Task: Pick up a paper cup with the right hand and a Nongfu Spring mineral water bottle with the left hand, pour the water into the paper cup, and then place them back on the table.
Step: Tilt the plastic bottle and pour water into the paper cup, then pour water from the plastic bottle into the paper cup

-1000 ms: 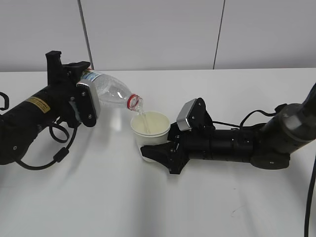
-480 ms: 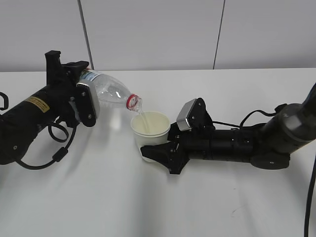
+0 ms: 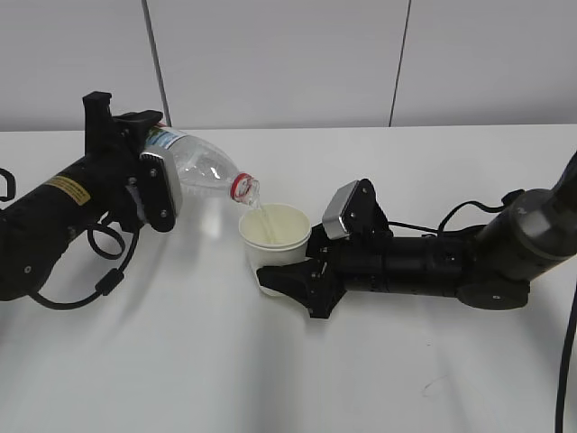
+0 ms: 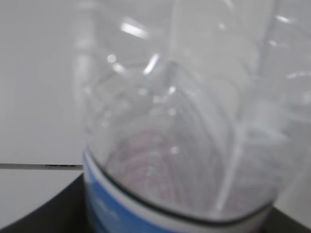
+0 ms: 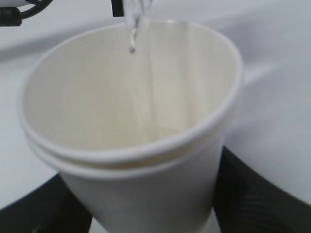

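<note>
Your left jaws (image 3: 149, 194) are clamped around the body of the Nongfu Spring mineral water bottle (image 3: 206, 170), and your right jaws (image 3: 288, 281) hold the paper cup (image 3: 273, 239) at its lower wall. Both grips are firm on their objects, neither pair spread free.

You have one bottle, one cup and two arms in play. The bottle is clear, ribbed plastic with a red neck ring and no cap; it lies tipped nearly level in the left centre of the exterior view, mouth pointing right and down, just above the cup's rim. A thin stream of water (image 3: 260, 215) runs from the mouth into the cup. In the left wrist view the bottle (image 4: 184, 121) fills the frame, its label edge showing blue and white at the bottom.

The cup is cream-white paper, tapered, with a rolled rim, and stands upright in the middle of the frame. In the right wrist view the cup (image 5: 131, 160) shows a second rim line under the first, so it may be two cups nested; you cannot tell for certain.

The desk (image 3: 270, 379) is plain white and flat. Black cables loop beside both arms, and a pale panelled wall fills the top of the frame.
</note>
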Robot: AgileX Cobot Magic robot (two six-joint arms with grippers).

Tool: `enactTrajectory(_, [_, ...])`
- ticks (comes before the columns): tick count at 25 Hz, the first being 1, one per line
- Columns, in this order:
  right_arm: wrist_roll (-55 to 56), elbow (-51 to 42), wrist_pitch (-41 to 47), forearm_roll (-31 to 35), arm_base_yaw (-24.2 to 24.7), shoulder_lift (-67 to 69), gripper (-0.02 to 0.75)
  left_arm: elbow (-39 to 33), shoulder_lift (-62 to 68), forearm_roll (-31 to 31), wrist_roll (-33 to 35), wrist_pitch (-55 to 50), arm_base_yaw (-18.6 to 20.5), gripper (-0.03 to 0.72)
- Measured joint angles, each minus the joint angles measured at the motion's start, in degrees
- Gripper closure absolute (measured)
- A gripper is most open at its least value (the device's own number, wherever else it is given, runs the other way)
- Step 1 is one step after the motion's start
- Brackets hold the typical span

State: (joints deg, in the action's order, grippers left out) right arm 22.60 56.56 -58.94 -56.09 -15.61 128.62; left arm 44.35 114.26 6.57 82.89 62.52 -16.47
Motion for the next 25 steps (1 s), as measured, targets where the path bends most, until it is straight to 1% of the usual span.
enactTrajectory(25, [0.00,0.00,0.32,-0.04,0.00,0.00,0.243,0.00,0.00,0.00,0.79,0.11,0.00,0.291])
